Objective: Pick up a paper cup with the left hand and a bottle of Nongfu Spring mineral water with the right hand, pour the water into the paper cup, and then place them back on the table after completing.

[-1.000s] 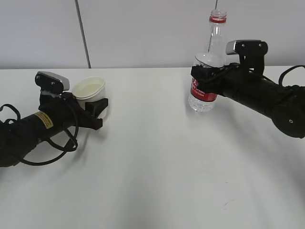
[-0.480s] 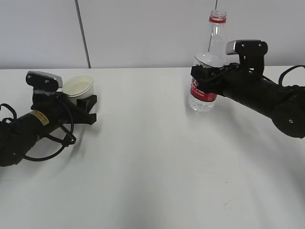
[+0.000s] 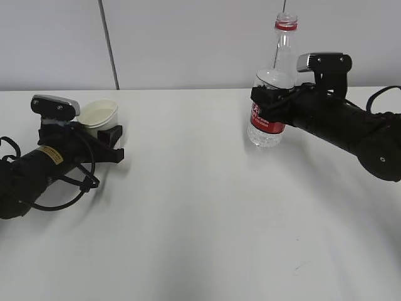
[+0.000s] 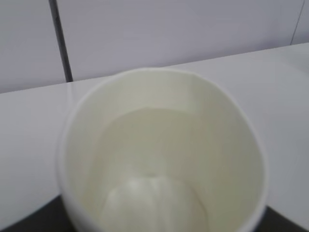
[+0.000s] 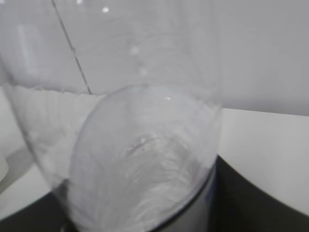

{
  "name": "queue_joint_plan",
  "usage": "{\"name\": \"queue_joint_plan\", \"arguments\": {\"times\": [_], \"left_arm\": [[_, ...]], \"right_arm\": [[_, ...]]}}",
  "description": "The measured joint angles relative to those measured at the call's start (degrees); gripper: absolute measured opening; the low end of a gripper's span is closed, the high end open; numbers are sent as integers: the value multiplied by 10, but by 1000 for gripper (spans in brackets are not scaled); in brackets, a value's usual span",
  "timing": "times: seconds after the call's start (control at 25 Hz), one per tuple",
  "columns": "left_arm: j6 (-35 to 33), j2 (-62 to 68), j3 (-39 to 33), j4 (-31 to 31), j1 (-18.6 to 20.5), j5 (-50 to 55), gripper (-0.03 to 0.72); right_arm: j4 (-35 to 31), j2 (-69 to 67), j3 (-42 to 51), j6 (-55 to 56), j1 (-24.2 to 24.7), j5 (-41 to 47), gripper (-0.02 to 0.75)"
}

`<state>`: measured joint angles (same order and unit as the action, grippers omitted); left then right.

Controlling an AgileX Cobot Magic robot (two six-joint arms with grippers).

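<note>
The white paper cup point(image 3: 99, 114) sits upright in my left gripper point(image 3: 105, 130), low at the table's far left; I cannot tell whether it touches the table point(image 3: 200, 207). The left hand's jaws are shut on its sides. The left wrist view looks into the cup point(image 4: 159, 96), which holds clear water point(image 4: 154, 145); the left gripper point(image 4: 159, 227) shows only as dark corners. My right gripper point(image 3: 270, 95) is shut on the uncapped, red-labelled water bottle point(image 3: 268, 122), held upright at the table's surface. The bottle's clear wall point(image 5: 140, 159) fills the right wrist view between the right gripper point(image 5: 140, 220).
A white wall with a dark vertical seam point(image 3: 108, 44) stands behind the table. Black cables point(image 3: 69, 188) loop beside the left arm.
My left arm has drawn back to the left and lower with the cup, and the cup has come level. The right arm and the bottle have not moved.
</note>
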<state>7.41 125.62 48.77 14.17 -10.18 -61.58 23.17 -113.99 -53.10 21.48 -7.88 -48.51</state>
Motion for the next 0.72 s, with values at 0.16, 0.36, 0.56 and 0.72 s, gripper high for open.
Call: {"name": "queue_joint_plan", "arguments": {"times": [0.16, 0.36, 0.56, 0.72], "left_arm": [[-1, 0, 0, -12, 0, 0, 377], [-2, 0, 0, -16, 0, 0, 377], [-2, 1, 10, -14, 0, 13, 377], [-2, 6, 33, -8, 0, 27, 377]], "right_arm": [[0, 0, 0, 0, 0, 0, 378], [0, 0, 0, 0, 0, 0, 377], [0, 0, 0, 0, 0, 0, 377], [0, 0, 0, 0, 0, 0, 377]]}}
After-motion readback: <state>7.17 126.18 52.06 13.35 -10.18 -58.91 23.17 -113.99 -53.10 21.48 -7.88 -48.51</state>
